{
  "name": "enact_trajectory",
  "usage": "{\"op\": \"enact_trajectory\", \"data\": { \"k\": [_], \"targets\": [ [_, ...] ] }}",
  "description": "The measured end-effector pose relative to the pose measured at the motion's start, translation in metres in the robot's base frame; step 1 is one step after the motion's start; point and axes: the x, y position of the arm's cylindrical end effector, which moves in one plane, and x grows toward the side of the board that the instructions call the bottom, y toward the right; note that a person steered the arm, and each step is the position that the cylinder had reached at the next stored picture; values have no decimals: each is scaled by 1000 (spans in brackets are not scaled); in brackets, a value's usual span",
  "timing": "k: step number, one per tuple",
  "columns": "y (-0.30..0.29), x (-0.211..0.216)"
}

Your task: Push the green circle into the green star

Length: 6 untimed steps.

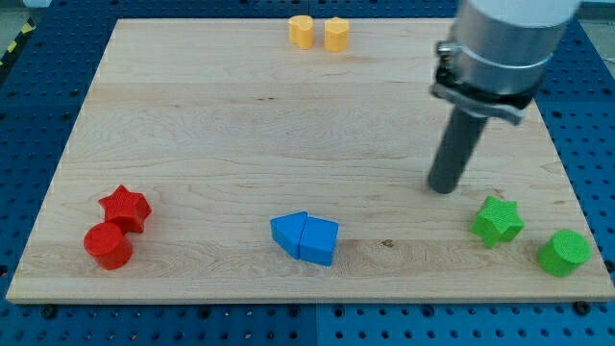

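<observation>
The green circle [564, 253] lies near the board's bottom right corner. The green star [497, 221] lies just to its upper left, with a small gap between them. My tip [443, 187] rests on the board to the upper left of the green star, about a block's width from it. The tip touches no block.
A red star [126, 208] and a red circle [108, 246] touch at the bottom left. Two blue blocks [306, 237] lie pressed together at the bottom middle. Two yellow blocks [319, 33] sit at the top edge. The wooden board [240, 125] lies on a blue pegboard.
</observation>
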Motion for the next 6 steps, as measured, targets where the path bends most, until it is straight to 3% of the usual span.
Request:
{"op": "enact_trajectory", "data": {
  "k": [1,2,3,6],
  "targets": [
    [80,20],
    [142,71],
    [136,118],
    [82,93]
  ]
}}
